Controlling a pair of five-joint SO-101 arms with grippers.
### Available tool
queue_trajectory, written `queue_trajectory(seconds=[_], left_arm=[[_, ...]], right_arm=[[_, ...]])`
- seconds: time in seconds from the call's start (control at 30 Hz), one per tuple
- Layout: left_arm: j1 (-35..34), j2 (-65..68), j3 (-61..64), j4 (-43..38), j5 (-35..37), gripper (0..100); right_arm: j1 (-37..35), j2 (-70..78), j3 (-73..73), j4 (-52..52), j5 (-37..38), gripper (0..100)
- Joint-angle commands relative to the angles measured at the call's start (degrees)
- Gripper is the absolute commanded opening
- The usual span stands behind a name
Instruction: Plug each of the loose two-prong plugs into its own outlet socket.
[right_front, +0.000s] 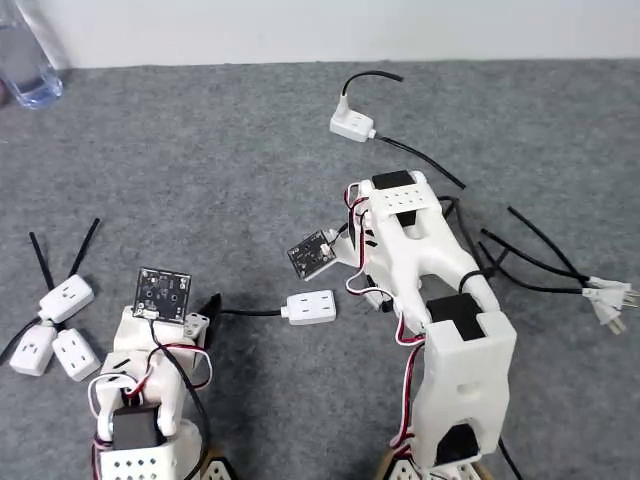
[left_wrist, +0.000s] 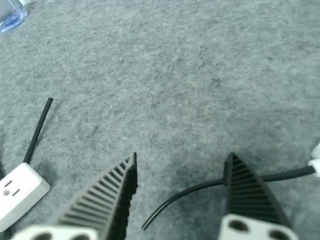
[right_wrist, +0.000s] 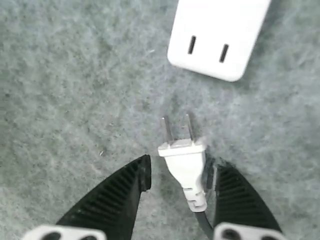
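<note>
Two tools are covered, both with jaws apart.

Right tool: the jaws are spread on either side of a white two-prong plug. The plug lies flat on the grey tabletop between them. Whether either jaw touches it cannot be told. The prongs point toward a white outlet socket, whose two slots face the plug, near it but apart. In the high view this socket lies between the two arms. Its black cable runs toward the left tool.

Left tool: the jaws are spread and hold nothing, low over the tabletop, with that cable lying under the gap.

Three more white sockets lie grouped near the left edge. A fifth socket lies on the far side, with a corded plug at its far end. Three loose plugs lie near the right edge.
</note>
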Motion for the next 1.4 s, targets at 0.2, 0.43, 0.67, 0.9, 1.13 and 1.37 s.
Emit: queue_trajectory(seconds=[0.2,0.43,0.67,0.9,1.13,1.37], left_arm=[[0.18,-0.18,-0.31,-1.23,-0.7,26],[0.26,-0.18,-0.31,-1.14,-0.7,26],[0.26,-0.18,-0.31,-1.14,-0.7,26],[0.26,-0.18,-0.31,-1.14,-0.7,26],[0.26,-0.18,-0.31,-1.14,-0.7,26],[0.26,-0.18,-0.31,-1.14,-0.7,26]], right_arm=[[-0.04,-0.13,1.93,0.57,0.7,0.8],[1.19,-0.13,0.62,-5.58,-2.9,0.8],[2.07,0.4,-5.54,-16.66,-25.58,0.9],[5.32,0.22,-5.45,-21.23,-34.46,2.0],[6.9,-0.13,-5.45,-17.36,-34.37,21.9],[6.46,-1.89,-5.8,-12.44,-31.12,23.1]])
